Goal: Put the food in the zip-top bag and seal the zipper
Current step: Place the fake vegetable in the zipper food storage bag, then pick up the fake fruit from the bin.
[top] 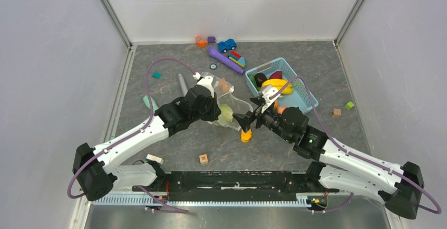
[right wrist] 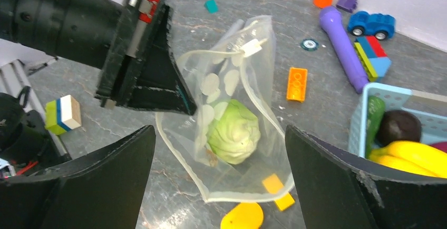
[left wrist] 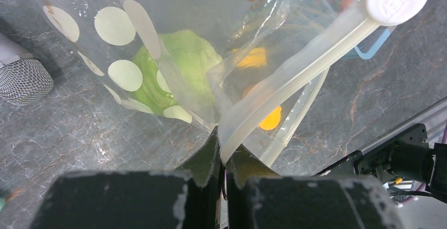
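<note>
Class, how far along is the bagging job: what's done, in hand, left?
Done: the green cabbage is inside the zip-top bag. In hand: the left gripper pinches the bag's zipper edge; the right gripper is open, empty. Left: the banana and dark piece sit in the basket; zipper looks unsealed.

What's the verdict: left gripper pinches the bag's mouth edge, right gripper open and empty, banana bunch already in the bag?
No. The right wrist view shows the green cabbage in the zip-top bag; the banana bunch lies in the blue basket. The left gripper pinching the mouth edge and the right gripper open and empty both hold.
</note>
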Tool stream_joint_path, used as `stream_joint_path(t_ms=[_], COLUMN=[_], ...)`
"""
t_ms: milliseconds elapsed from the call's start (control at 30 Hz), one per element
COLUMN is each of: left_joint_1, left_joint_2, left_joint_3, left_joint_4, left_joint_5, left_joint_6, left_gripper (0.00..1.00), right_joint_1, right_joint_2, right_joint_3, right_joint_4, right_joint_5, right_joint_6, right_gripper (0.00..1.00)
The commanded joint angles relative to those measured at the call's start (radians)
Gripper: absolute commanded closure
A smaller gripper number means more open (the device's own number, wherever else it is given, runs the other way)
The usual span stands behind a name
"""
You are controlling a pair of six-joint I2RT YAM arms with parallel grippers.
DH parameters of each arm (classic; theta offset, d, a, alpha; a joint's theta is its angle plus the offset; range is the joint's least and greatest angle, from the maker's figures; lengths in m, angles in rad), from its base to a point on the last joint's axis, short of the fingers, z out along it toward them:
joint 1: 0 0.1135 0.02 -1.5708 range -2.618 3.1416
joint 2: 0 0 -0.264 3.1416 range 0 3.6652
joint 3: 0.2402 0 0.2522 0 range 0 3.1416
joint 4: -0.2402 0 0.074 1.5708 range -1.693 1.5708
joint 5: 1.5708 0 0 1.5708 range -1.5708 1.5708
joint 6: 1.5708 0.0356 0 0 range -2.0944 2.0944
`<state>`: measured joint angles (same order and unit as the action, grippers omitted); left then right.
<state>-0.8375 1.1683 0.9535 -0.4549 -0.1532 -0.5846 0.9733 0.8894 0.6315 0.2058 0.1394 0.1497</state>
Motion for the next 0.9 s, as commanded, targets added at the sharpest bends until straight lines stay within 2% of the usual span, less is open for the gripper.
stream_joint_path(t_ms=[0, 133, 267, 500, 633, 867], left_joint_1=[0.002, 0.001, 0.001, 0.001, 0.001, 0.000], left_joint_2=[0.003, -0.019, -0.031, -0.028, -0.030, -0.018], left_joint_3=[0.039, 0.002, -0.017, -0.031, -0.036, -0.033], left_joint_4=[-0.006, 0.039, 0.057, 0.061, 0.058, 0.046], left_joint_5=[-0.047, -0.042, -0.033, -0.028, -0.031, -0.033], left_joint_6=[-0.031, -0.020, -0.014, -0.012, -0.008, -0.005], left_gripper=[0.92, 0.90, 0.90, 0.90, 0.90, 0.90], right_joint_1=[-0.002, -0.028, -0.099, -0.315, -0.426, -0.602], right_joint_2=[-0.058, -0.067, -0.051, 0.049, 0.149, 0.307], right_joint_3=[0.016, 0.053, 0.086, 0.127, 0.174, 0.205], right_joint_4=[-0.157, -0.295, -0.383, -0.452, -0.521, -0.536], right_joint_5=[0.147, 0.393, 0.448, 0.323, 0.307, 0.112], right_joint_6=[-0.017, 0.043, 0.092, 0.101, 0.097, 0.042], right_gripper=[0.02, 0.02, 0.02, 0.02, 0.02, 0.02])
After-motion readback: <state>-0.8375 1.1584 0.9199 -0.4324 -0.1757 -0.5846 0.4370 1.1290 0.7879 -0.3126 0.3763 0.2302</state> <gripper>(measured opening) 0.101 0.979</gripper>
